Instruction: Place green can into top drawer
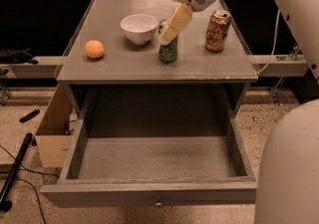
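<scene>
You are looking at the green can (168, 53), which is standing upright on the grey table (124, 66), near the middle of the top. The gripper (167, 36) is hanging right over the green can, reaching down from up and to the right of it. It is covering the top part of the green can. You cannot tell if it is squeezing the green can or only sitting close to it.

A white bowl (139, 28) is sitting just to the left of the green can and a little behind it. An orange (94, 49) is lying further to the left of the green can, well apart from it. An orange-gold can (218, 31) is standing to the right of the green can.

The top drawer (149, 195) is standing pulled out, below and in front of the green can. Its small round knob (158, 202) is showing on the front panel. A cardboard box (52, 133) is sitting on the floor, low down and to the left of the green can.
</scene>
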Robot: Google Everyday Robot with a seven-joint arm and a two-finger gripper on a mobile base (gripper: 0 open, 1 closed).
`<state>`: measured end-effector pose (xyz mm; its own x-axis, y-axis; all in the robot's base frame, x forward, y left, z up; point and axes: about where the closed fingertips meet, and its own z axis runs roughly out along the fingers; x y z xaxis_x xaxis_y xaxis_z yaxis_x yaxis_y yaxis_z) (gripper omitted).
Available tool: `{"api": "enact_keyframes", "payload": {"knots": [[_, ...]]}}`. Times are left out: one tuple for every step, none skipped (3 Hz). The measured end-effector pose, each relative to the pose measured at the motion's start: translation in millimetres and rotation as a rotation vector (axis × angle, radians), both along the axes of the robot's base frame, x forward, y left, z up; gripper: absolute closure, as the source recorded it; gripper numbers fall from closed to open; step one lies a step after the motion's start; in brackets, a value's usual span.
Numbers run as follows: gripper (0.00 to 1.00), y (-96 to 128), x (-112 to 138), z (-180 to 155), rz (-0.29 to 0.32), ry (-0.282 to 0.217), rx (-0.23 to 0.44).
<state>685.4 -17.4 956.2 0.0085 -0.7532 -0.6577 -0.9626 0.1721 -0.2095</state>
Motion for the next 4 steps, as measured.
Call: {"api": "enact_keyframes", "payload": {"knots": [[0.00, -4.2, 15.3, -7.5, 0.014, -0.018, -0.005], [0.00, 8.0, 12.3, -24.0, 0.050, 0.002, -0.003], [0.00, 8.4, 23.9, -69.5, 0.086, 0.039, -0.003], [0.03, 7.8, 24.9, -70.6, 0.086, 0.039, -0.004]]}}
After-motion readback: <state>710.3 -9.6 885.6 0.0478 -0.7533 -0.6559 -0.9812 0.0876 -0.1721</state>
